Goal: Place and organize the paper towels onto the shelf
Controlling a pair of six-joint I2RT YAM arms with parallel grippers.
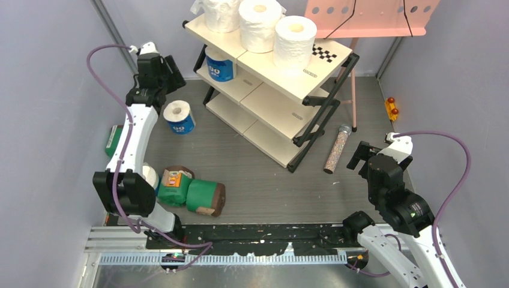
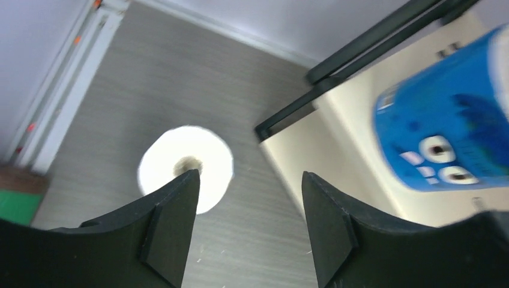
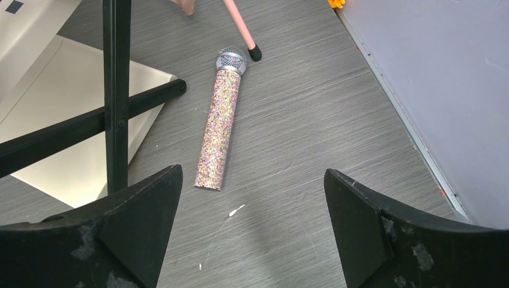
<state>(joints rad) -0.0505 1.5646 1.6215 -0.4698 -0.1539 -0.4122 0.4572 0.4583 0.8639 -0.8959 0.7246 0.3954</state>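
left claw is hanging open and empty beside the blue roll sitting on the middle tier of the shelf; right claw is gaping empty too. the level board is letting that roll stand steady.

A pink perforated stand rises at the far right, two black cords hanging down its face. Its thin pink pole comes down to a black foot on the grey wood-grain table. A glittery speckled tube with a silver mesh cap lies flat, cap end just beside that foot. A small white smear marks the table near its other end. A little orange-and-red piece sits at the right wall. A ragged black strip, flecked white, runs along the near edge.
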